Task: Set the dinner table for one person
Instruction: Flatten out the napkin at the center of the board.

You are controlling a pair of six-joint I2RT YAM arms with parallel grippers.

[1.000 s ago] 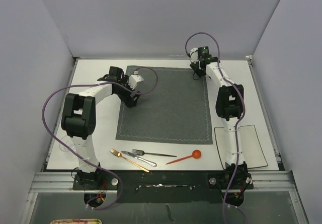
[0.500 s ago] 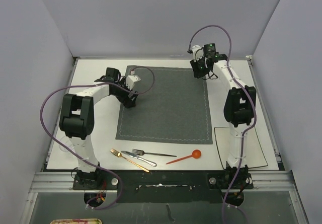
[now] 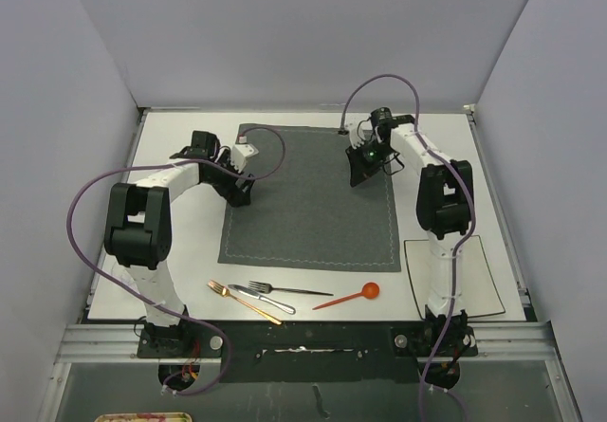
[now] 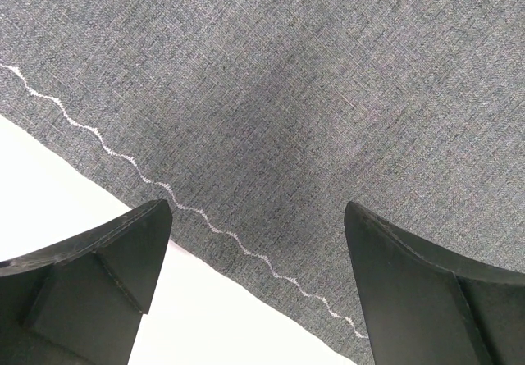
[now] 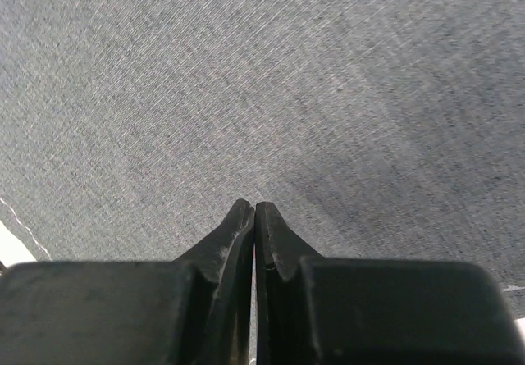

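Left tool (image 4: 254, 217): spread wide, over the mat's (image 3: 313, 204) left edge.
Right tool (image 5: 255, 211): pressed together, empty, low over the mat's far right part.
Desk (image 3: 180, 242): beneath everything; carries mat, plate (image 3: 479, 280), cutlery (image 3: 261, 294).
Risk: tips dragging the cloth could bunch or skew the mat.

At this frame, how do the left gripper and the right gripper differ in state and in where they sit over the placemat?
The left gripper has its jaws wide open; the right gripper has them pressed shut. The left gripper is at the left edge of the placemat, with bare dinner table in its view; the right gripper is over the placemat's far right part, seeing almost only cloth. Both point down at the grey cloth, and neither visibly holds anything.
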